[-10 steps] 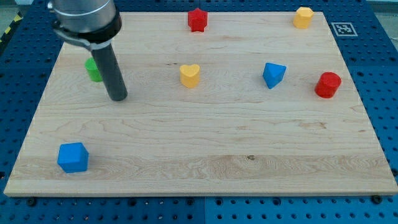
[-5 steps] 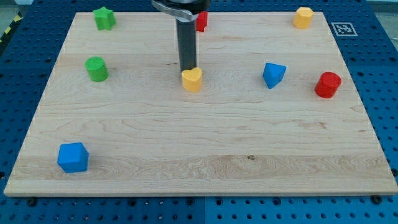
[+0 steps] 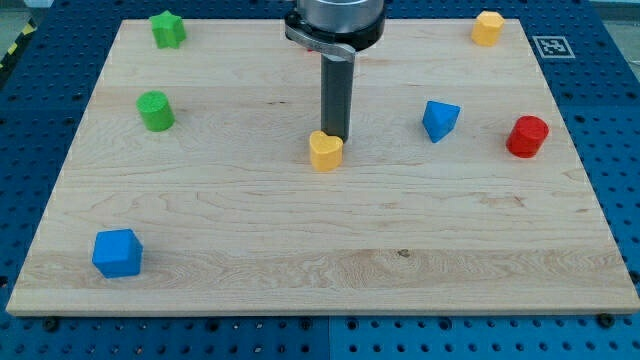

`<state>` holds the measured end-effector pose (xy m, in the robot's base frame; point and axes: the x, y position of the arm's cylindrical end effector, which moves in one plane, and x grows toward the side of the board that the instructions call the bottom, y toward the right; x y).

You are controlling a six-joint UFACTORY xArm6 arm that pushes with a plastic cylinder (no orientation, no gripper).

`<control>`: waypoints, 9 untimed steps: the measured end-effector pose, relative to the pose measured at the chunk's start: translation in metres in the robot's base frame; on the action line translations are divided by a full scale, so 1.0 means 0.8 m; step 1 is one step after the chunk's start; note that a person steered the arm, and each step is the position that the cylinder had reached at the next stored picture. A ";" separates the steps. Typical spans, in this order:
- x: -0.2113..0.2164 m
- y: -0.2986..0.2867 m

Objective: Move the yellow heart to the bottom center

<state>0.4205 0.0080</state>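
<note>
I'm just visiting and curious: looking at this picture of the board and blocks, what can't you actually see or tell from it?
- Camera view: most of the arm is cut off by the view's top edge; only the dark rod and the lower part of the gripper housing show.
- My tip sits just behind the yellow heart block; whether they touch cannot be told.
- Anything on the wooden board behind the rod is hidden.
- The printed marker is too small to read.

Eight blocks counted on the tabletop (image 3: 300,240).

Yellow: two, namely one yellow heart (image 3: 325,151) and one yellow block (image 3: 488,27), shape unclear.

Green: two, namely one green star (image 3: 167,29) and one green cylinder (image 3: 155,110).

Blue: two, namely one blue cube (image 3: 117,252) and one blue triangular block (image 3: 440,120).

Red: two, namely one red star and one red cylinder.
</note>
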 end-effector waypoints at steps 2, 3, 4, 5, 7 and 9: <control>-0.003 -0.030; 0.019 -0.030; 0.050 -0.030; 0.080 -0.025; 0.120 0.021; 0.135 0.023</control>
